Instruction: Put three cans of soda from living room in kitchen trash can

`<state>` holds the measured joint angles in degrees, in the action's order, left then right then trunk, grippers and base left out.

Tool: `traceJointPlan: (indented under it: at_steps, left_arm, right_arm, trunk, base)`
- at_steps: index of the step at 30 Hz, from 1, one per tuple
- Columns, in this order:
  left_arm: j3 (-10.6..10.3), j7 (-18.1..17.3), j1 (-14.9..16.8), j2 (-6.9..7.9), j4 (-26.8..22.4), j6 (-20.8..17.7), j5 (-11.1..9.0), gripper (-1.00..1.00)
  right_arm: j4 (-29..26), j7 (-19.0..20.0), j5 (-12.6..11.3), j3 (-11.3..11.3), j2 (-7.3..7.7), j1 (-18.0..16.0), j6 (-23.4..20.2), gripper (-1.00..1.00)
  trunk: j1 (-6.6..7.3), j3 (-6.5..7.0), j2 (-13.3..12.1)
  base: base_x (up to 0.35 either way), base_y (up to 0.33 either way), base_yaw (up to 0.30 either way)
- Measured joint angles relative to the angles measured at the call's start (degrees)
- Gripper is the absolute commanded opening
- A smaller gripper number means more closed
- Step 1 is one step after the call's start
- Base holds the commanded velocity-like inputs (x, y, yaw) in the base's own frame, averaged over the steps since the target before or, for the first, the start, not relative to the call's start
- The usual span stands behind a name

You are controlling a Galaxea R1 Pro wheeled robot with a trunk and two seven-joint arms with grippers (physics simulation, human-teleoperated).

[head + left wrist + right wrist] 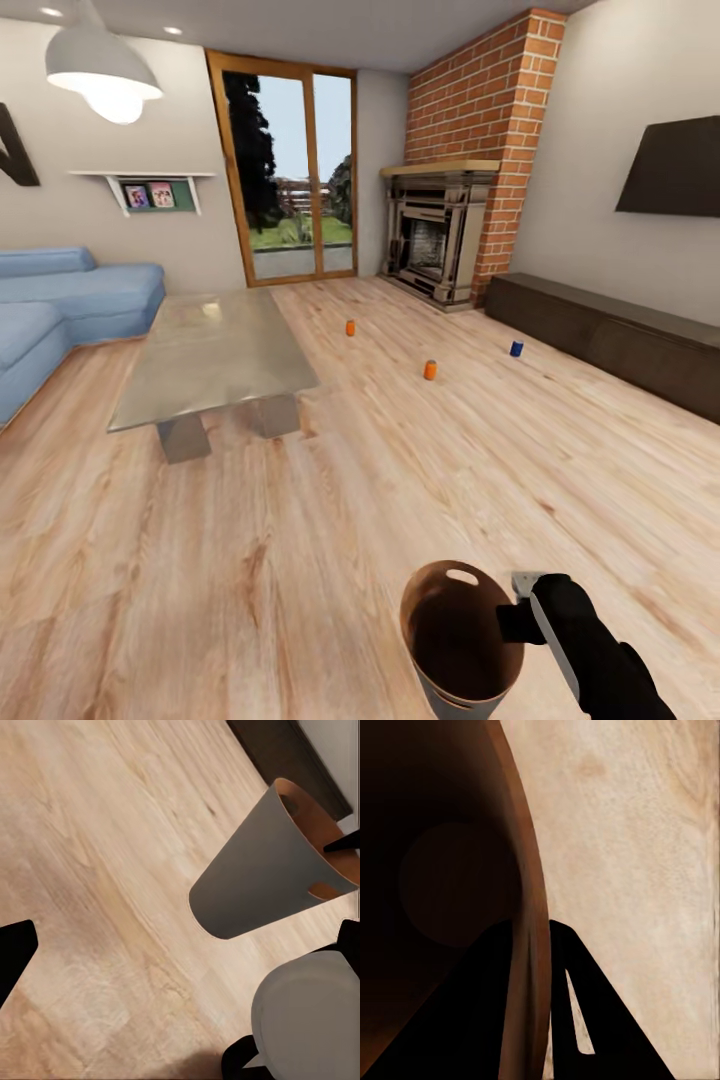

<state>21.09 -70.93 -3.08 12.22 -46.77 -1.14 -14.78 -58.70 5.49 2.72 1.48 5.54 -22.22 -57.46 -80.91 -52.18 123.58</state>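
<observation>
The robot stands in the living room carrying the small round bucket-like bin (462, 640), brown inside and pale grey outside, at about 6 o'clock in the head view. The right gripper (534, 945) has its jaws pinching the bin's rim, one finger inside the wall and one outside, as the right wrist view shows. The left gripper's (15, 952) jaws are wide open; both dark tips show, far apart over the floor.

By my reading the step in hand is the approach: bin held, cans not yet collected. Three small soda cans stand upright on the light wood plank floor (300, 540): one orange can (350, 327) at roughly 12 o'clock, just beyond the far corner of the glass coffee tabletop (210, 355); a second orange can (430, 370) nearer, toward 1 o'clock; one blue can (516, 348) at 2 o'clock, near the long dark wood cabinet (620, 335). That makes two orange, one blue, one bin.

The next move likely calls for rolling forward toward the nearer orange can and freeing the left arm to pick it.
</observation>
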Motion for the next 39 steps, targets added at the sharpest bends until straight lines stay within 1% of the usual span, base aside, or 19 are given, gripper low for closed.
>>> traceJointPlan:
  at_steps: [19, 29, 36, 39]
  left_arm:
    - [0.0, 0.0, 0.0, 0.00, 0.0, 0.0, 0.0, 1.00]
    - [0.1, 0.0, 0.0, 0.00, 0.0, -0.1, 0.0, 1.00]
    - [0.1, 0.0, 0.0, 0.00, 0.0, 0.0, 0.0, 1.00]
    - [0.1, 0.0, 0.0, 0.00, 0.0, 0.0, 0.0, 1.00]
  right_arm:
    - [0.0, 0.0, 0.1, -0.1, 0.00, 0.0, 0.0, -1.00]
    - [0.0, 0.0, 0.1, -0.1, 0.00, 0.0, 0.0, -1.00]
    - [0.0, 0.0, -0.1, -0.1, 0.00, 0.0, 0.0, -1.00]
    - [0.0, 0.0, 0.2, -0.1, 0.00, 0.0, 0.0, -1.00]
  trunk:
    - [0.00, 0.00, 0.0]
    - [0.00, 0.00, 0.0]
    - [0.00, 0.00, 0.0]
    - [0.00, 0.00, 0.0]
  base:
    - [0.265, -0.282, -0.252]
    - [0.295, -0.236, -0.040]
    - [0.328, -0.144, -0.002]
    - [0.340, -0.076, 0.000]
